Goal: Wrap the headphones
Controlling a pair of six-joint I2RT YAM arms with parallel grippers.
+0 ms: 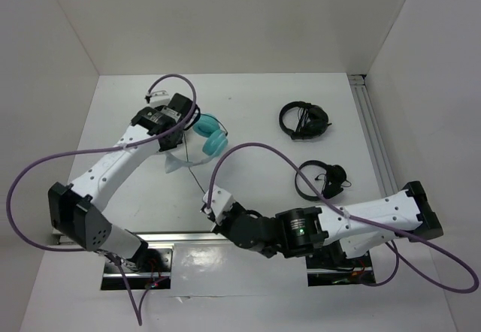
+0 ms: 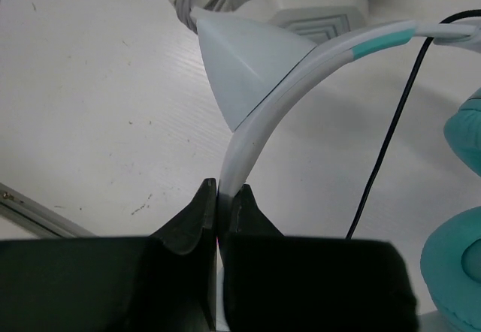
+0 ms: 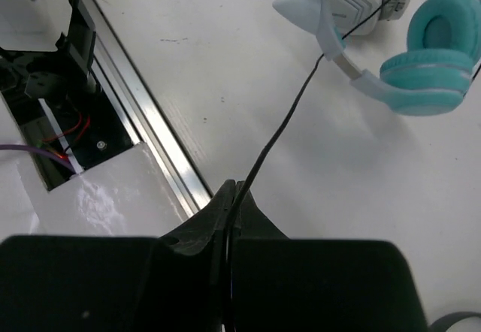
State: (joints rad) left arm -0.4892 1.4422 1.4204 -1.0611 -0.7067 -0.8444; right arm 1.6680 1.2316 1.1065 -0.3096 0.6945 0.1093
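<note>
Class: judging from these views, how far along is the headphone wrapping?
Done: left claw shut on the pale headband of the teal-cupped over-ear headphones; right claw shut on their thin black cable. In hand: cable drawn out straight. Left: winding; no turns show around the headphones yet.

No legible text, labels or numbers (any view)

You were working in a robotics lab test cell, not a home or a shop. The white table [image 1: 248,99] was the whole stage. Plain white walls [image 1: 225,16] boxed it in at its far edge and on both sides. An aluminium rail [image 1: 373,133] ran along its right edge. The left arm [image 1: 113,168] and right arm [image 1: 368,213] were bolted at its near edge, trailing purple cables [image 1: 252,145].
</note>
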